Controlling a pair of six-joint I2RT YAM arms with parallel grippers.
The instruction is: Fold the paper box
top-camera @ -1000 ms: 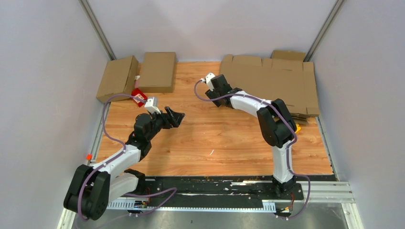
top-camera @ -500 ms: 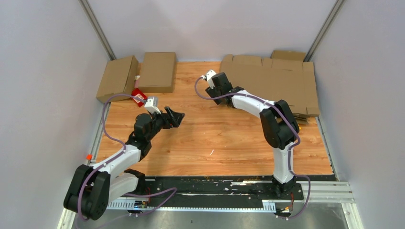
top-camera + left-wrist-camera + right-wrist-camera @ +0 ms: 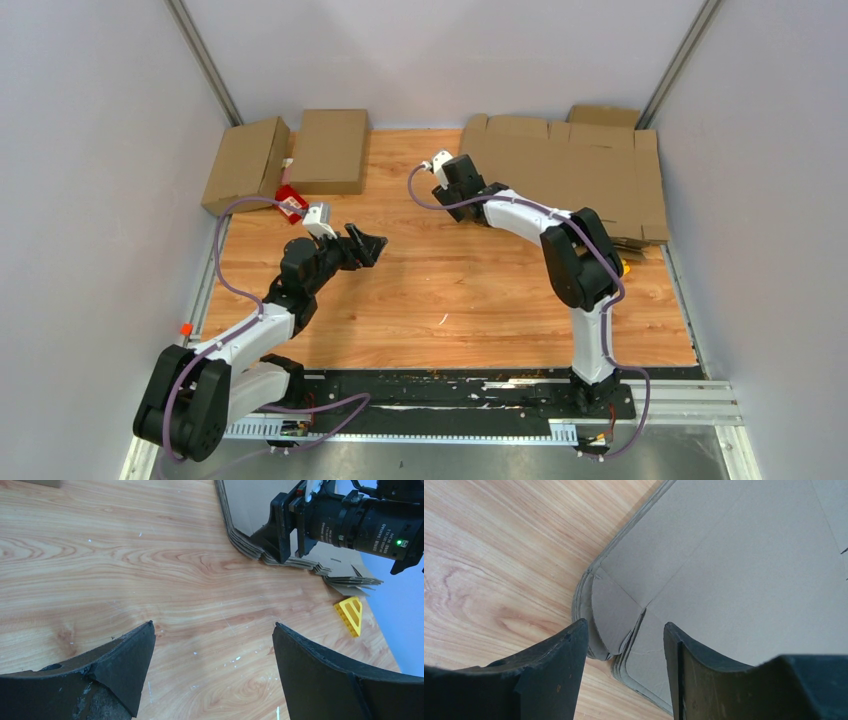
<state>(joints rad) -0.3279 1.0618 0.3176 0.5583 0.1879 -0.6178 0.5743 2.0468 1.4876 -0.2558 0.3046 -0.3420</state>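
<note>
The paper box is a stack of flat brown cardboard blanks (image 3: 580,170) lying at the back right of the wooden table. My right gripper (image 3: 460,200) is lowered over the stack's near-left corner. In the right wrist view its jaws (image 3: 626,625) stand partly apart, straddling a rounded corner flap (image 3: 611,615) of the top sheets (image 3: 734,570) without pinching it. My left gripper (image 3: 372,243) hovers over bare wood left of centre, wide open (image 3: 214,625) with nothing between the fingers. From there I see the right gripper (image 3: 280,540) at the stack's edge (image 3: 245,505).
Two folded cardboard boxes (image 3: 245,163) (image 3: 330,150) lie at the back left, with a small red item (image 3: 290,200) in front of them. A yellow wedge (image 3: 622,268) sits by the stack's near right edge. Grey walls close in on the table on three sides.
My right gripper's jaws have narrowed a little and the gripper has shifted slightly over the stack's corner. The left arm has not moved.
</note>
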